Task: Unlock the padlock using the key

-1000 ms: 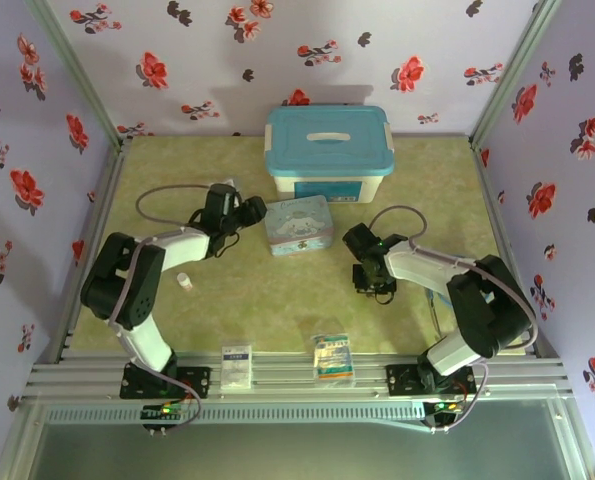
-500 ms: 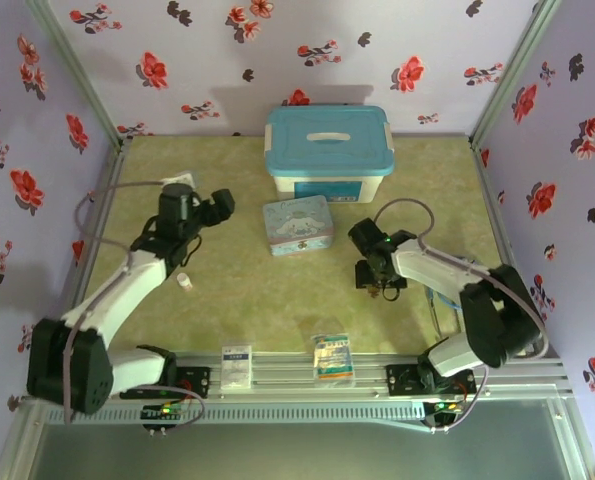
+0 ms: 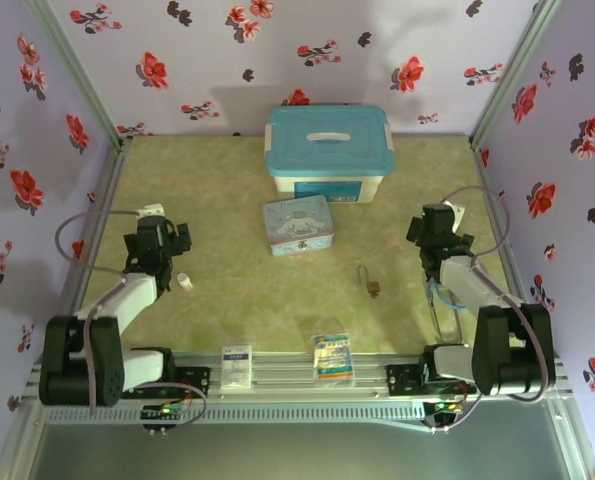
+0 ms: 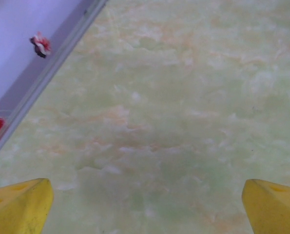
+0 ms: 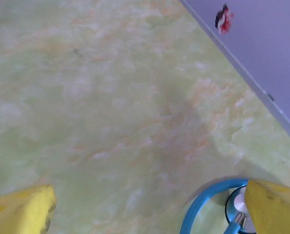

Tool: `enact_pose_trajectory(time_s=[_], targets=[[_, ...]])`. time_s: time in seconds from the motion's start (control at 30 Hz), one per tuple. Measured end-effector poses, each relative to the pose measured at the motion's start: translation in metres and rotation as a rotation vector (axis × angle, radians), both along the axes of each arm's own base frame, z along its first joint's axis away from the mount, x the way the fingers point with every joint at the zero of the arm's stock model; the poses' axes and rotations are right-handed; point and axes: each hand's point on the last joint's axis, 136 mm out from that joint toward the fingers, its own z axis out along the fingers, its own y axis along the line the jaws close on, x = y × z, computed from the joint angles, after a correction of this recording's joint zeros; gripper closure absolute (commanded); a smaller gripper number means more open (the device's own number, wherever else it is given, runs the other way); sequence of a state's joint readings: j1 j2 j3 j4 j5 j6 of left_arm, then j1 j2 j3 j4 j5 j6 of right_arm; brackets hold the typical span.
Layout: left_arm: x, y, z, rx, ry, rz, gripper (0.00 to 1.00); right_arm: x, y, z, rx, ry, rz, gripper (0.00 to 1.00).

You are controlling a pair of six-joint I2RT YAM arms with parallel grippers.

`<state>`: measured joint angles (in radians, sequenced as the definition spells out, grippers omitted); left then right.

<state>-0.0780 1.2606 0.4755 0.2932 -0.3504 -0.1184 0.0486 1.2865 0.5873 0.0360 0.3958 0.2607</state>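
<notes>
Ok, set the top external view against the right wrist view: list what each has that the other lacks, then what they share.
Top external: the padlock lying free, the cartoon tin, the blue-lidded box, a small white cylinder, a white packet and a printed packet at the near rail.
Right wrist: the right gripper up close, its yellow fingertips wide apart with nothing between them, and a blue cable loop by one fingertip.
Both: the green marbled table and the flowered wall.

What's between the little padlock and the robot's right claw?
Nothing. In the top view, the table is bare between the padlock and the right gripper.
</notes>
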Motion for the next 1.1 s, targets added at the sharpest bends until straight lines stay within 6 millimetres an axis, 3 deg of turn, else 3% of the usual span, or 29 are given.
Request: enact_pose_trajectory(time_s=[0.13, 0.27, 0.4, 0.57, 0.8, 1.1], targets=[[0.011, 0.005, -0.016, -0.027, -0.048, -0.022, 0.01, 0.006, 0.000, -0.020, 0.049, -0.067, 0.045, 0.01], [0.018, 0.022, -0.022, -0.059, -0.095, -0.003, 0.00, 0.021, 0.007, -0.021, 0.045, -0.147, 0.105, 0.02], [0.026, 0.014, -0.015, -0.074, -0.155, -0.046, 0.00, 0.032, 0.011, -0.011, 0.014, -0.252, 0.140, 0.01], [0.033, 0.005, -0.023, -0.077, -0.161, -0.086, 0.00, 0.031, 0.012, -0.038, 0.001, -0.231, 0.153, 0.01], [0.037, 0.000, -0.017, -0.072, -0.193, -0.103, 0.00, 0.038, 0.014, -0.024, -0.012, -0.286, 0.164, 0.01], [0.037, 0.000, -0.014, -0.070, -0.209, -0.102, 0.00, 0.043, 0.020, -0.021, -0.005, -0.289, 0.204, 0.01]])
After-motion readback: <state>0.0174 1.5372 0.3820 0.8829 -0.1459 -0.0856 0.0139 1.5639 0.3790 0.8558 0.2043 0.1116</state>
